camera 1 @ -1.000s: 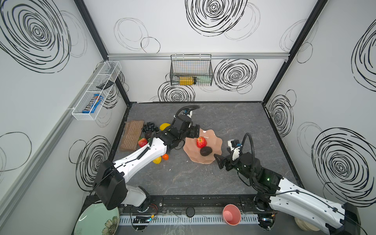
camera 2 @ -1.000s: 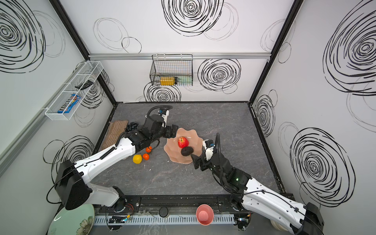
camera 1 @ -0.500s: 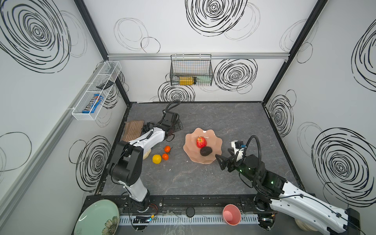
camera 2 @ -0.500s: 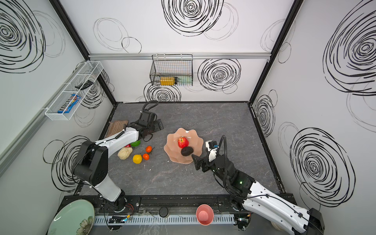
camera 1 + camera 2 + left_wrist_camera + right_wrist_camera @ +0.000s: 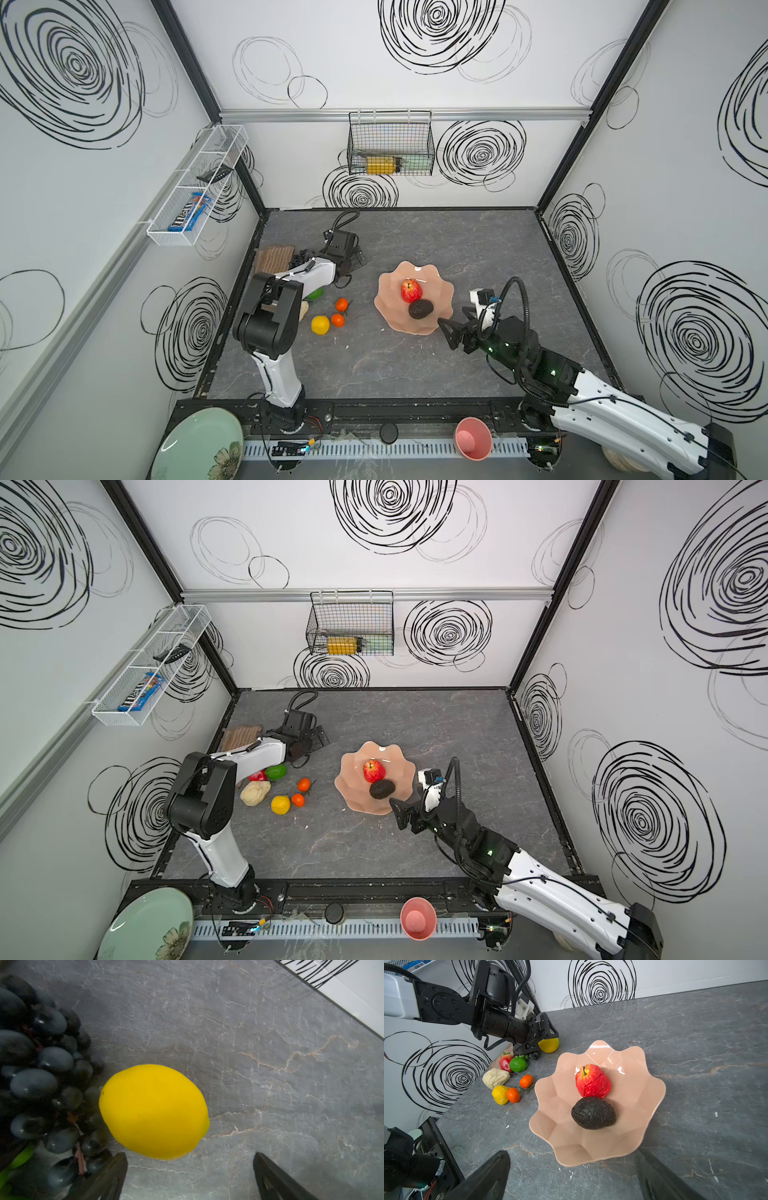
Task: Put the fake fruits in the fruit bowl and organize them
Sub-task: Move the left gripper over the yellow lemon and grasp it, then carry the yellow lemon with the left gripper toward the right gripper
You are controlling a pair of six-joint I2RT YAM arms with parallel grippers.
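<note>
The peach-pink fruit bowl point(image 5: 390, 286) point(image 5: 353, 779) point(image 5: 633, 1088) holds a red apple point(image 5: 411, 290) point(image 5: 592, 1081) and a dark avocado point(image 5: 382, 789) point(image 5: 593, 1113). My left gripper point(image 5: 355, 259) point(image 5: 189, 1164) hangs open over a yellow lemon point(image 5: 153, 1111) point(image 5: 549, 1045) lying beside the black grapes point(image 5: 41, 1076); the lemon is just ahead of the fingertips, untouched. My right gripper point(image 5: 451, 336) point(image 5: 573, 1167) is open and empty at the bowl's near rim. On the table left of the bowl lie another lemon point(image 5: 280, 804), two oranges point(image 5: 304, 784) point(image 5: 298, 799), a lime point(image 5: 276, 771), a beige pear point(image 5: 255, 792) and a red fruit point(image 5: 257, 776).
A woven mat point(image 5: 272, 257) lies by the left wall behind the grapes. A pale green plate point(image 5: 199, 444) and a pink cup point(image 5: 473, 438) sit off the front edge. A wire basket point(image 5: 390, 149) hangs on the back wall, a white wire shelf point(image 5: 195, 187) on the left wall.
My left gripper has left the bowl's left edge and swung back to the far left over the lemon, opening wider. The right gripper has barely moved.
</note>
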